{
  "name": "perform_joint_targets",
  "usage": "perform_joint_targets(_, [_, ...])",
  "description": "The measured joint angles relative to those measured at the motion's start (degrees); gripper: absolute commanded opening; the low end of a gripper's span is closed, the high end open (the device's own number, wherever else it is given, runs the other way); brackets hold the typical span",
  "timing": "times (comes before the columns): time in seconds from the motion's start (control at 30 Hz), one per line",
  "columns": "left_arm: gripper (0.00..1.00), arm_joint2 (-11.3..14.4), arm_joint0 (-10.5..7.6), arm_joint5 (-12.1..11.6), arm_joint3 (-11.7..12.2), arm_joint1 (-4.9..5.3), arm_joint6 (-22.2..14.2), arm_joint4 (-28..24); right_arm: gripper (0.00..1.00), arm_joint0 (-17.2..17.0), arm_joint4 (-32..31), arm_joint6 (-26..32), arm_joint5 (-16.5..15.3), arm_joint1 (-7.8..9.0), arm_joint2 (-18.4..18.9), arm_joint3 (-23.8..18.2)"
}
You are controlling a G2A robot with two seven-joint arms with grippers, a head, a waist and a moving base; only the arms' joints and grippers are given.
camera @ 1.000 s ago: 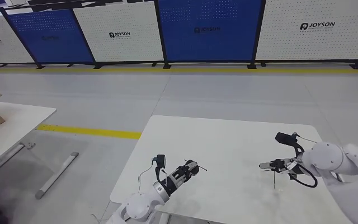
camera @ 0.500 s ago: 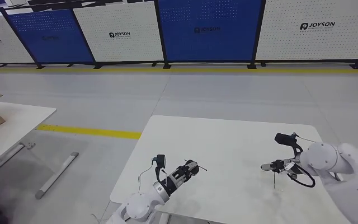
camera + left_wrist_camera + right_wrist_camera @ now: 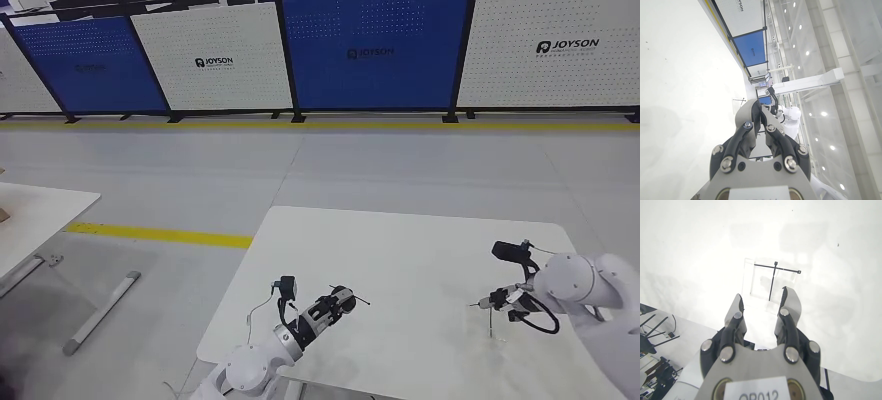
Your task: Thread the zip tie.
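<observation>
Top view, from the left: my left pincer [image 3: 343, 296] is over the near left part of the white table [image 3: 400, 240]. Its fingers are pressed fully together, as the left wrist view also shows. A thin black zip tie [image 3: 360, 299] lies crosswise at its tip, and I believe it is pinched there. Well apart, at the right side of the table, my right pincer [image 3: 762, 292] stands about half open and holds nothing. Just in front of it a small clear plate [image 3: 757, 287] lies flat on the table. On it rest two more black crossed zip ties [image 3: 775, 268], one laid over the other near its head. My right fingers [image 3: 789, 298] do not touch them.
</observation>
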Motion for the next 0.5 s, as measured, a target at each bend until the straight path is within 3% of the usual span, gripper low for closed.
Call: perform_joint_targets(0.5, [0.0, 0.0, 0.0, 0.0, 0.0, 0.0, 0.0, 0.0, 0.36, 2.54, -1.74, 0.0, 0.0, -2.0, -3.92, 4.62])
